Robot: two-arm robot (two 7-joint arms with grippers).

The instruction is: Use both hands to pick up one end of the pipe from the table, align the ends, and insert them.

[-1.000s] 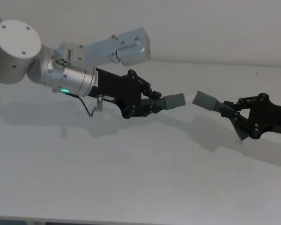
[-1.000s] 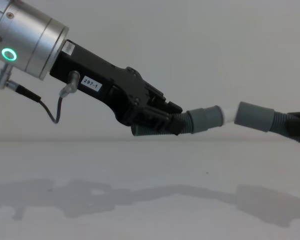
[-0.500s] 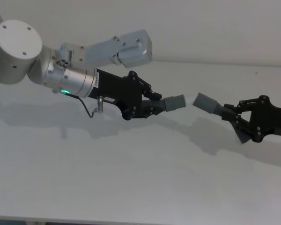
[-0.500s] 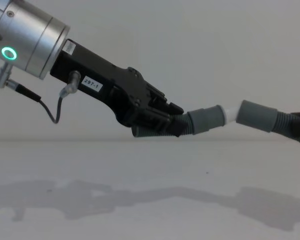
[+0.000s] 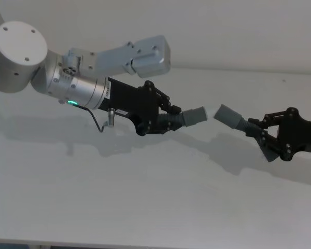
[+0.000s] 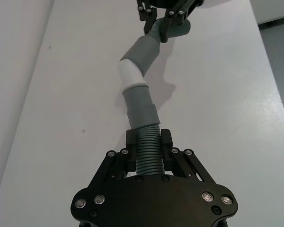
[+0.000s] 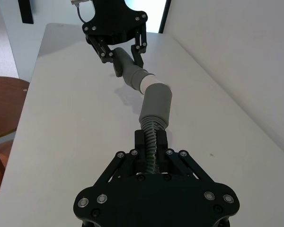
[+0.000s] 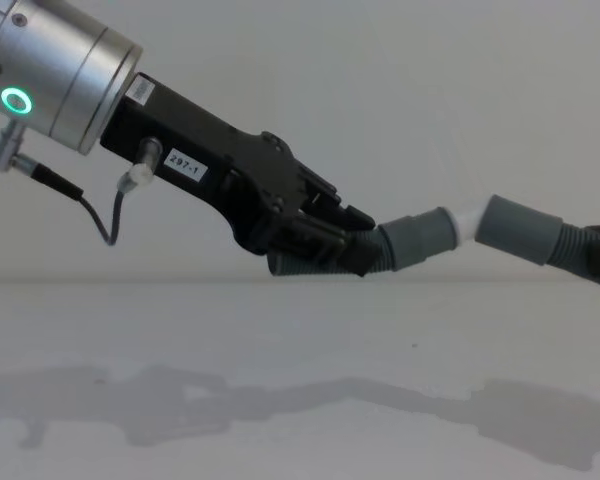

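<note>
Both pipe pieces hang in the air above the white table (image 5: pixel 145 197). My left gripper (image 5: pixel 163 119) is shut on the ribbed hose (image 6: pixel 149 151) of the piece with the narrower cuff (image 8: pixel 415 238). That cuff's small white tip (image 8: pixel 467 220) sits at the mouth of the wider socket (image 8: pixel 517 229). The socket's hose (image 7: pixel 153 135) is held by my right gripper (image 5: pixel 263 136), which is shut on it at the right. The two pieces meet at a marked angle, seen in the left wrist view at the white tip (image 6: pixel 131 75) and the socket (image 6: pixel 142 49).
The pale grey wall (image 5: pixel 223 31) runs behind the table's far edge. A brown wooden seat (image 7: pixel 2 109) stands beyond one side of the table. A thin black cable (image 8: pixel 90 215) loops under my left wrist.
Both grippers have shifted a little with their pipe pieces, keeping their hold. The white tip has closed on the socket's mouth, and the narrow cuff tilts up slightly more.
</note>
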